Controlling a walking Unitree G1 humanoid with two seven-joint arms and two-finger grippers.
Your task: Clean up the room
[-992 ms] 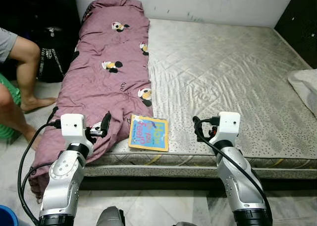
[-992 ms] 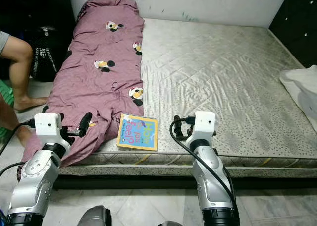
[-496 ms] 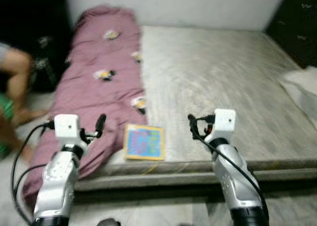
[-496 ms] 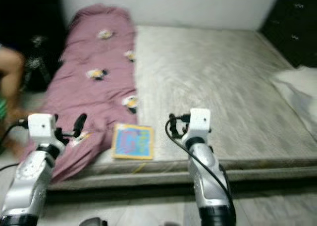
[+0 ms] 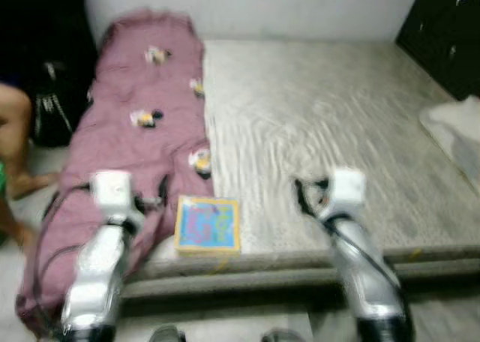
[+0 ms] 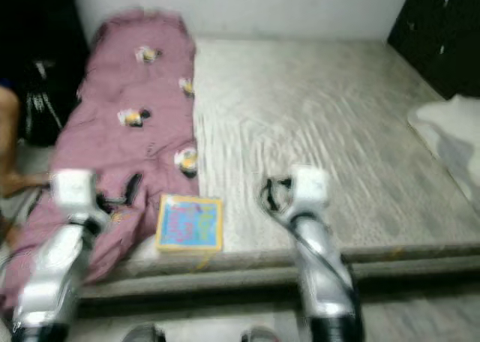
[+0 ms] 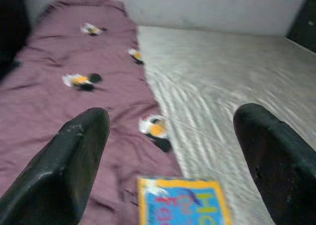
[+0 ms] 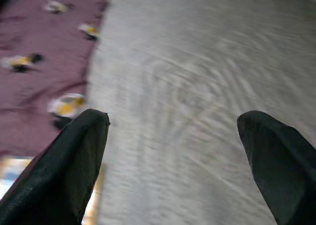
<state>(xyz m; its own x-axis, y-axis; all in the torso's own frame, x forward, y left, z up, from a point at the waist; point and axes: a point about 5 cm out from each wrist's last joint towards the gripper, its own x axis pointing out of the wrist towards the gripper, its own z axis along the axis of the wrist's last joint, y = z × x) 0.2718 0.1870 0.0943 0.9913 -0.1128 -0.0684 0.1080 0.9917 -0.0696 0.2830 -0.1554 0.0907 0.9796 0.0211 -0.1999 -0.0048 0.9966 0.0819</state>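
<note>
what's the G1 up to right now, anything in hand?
Nothing in hand. The robot stands at the foot of a low grey quilted mattress, frames blurred as if it is moving. The left tool and right tool are both open and hover over the near edge. A colourful square children's book lies flat near that edge, beside a mauve blanket with cartoon prints along the mattress's left side. A person's bare leg shows at far left, and a white cloth at right.

I hold both silver arms forward at about the same height. My left end effector (image 7: 168, 151) has its fingers spread wide; my right end effector (image 8: 173, 156) is likewise parted, though blur softens everything.
</note>
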